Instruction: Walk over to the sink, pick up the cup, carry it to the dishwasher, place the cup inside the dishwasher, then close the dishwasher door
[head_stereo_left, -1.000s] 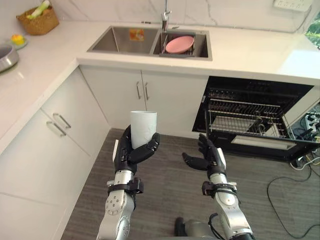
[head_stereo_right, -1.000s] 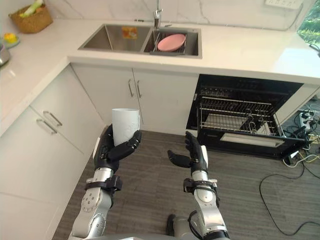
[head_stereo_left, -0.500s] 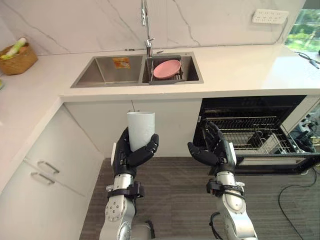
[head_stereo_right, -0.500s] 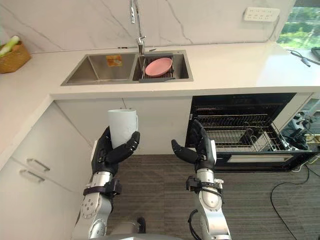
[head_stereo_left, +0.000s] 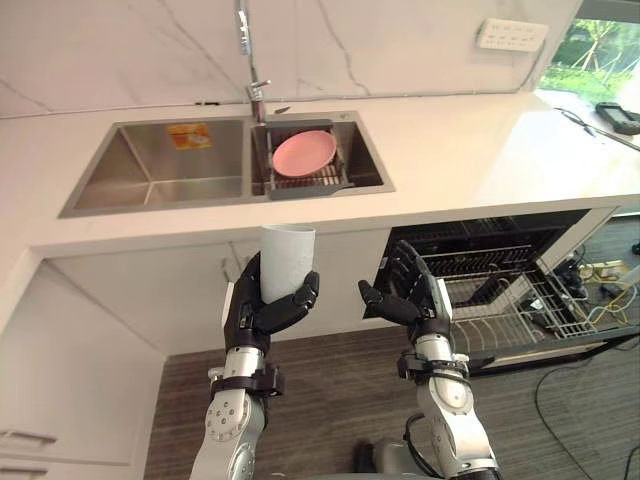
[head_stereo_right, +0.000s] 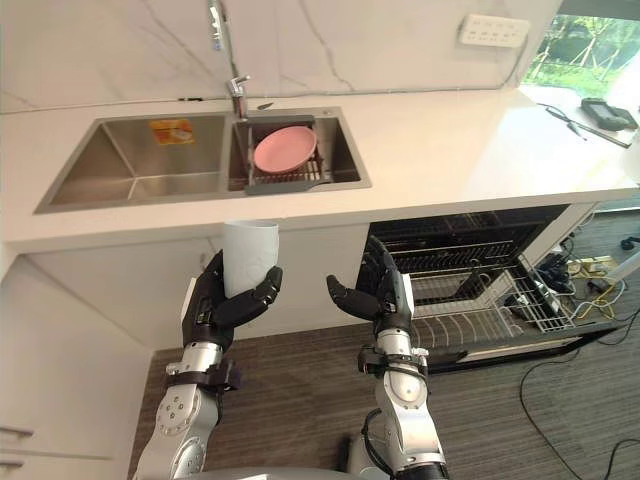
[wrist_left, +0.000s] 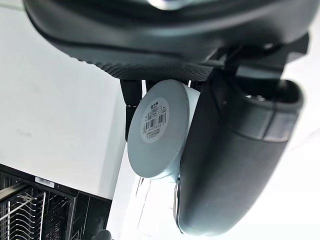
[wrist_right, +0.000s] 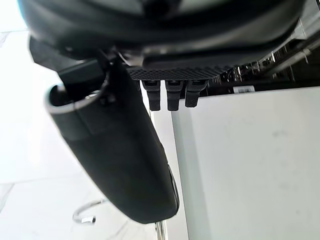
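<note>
- The head camera swings right along the counter (head_stereo_left: 470, 150) and draws nearer, so the sink (head_stereo_left: 140, 175) now lies close ahead instead of far off.
- The cup (head_stereo_left: 287, 255), in the left hand (head_stereo_left: 262, 312), now stands against the counter's front edge below the sink; a second ago it showed against the cabinet doors.
- The right hand (head_stereo_left: 410, 300) now shows against the left edge of the dishwasher (head_stereo_left: 470, 240), as it did before.
- The counter's right end comes into view, with a wall socket (head_stereo_left: 512, 35) and a dark device (head_stereo_left: 620, 117).
</note>
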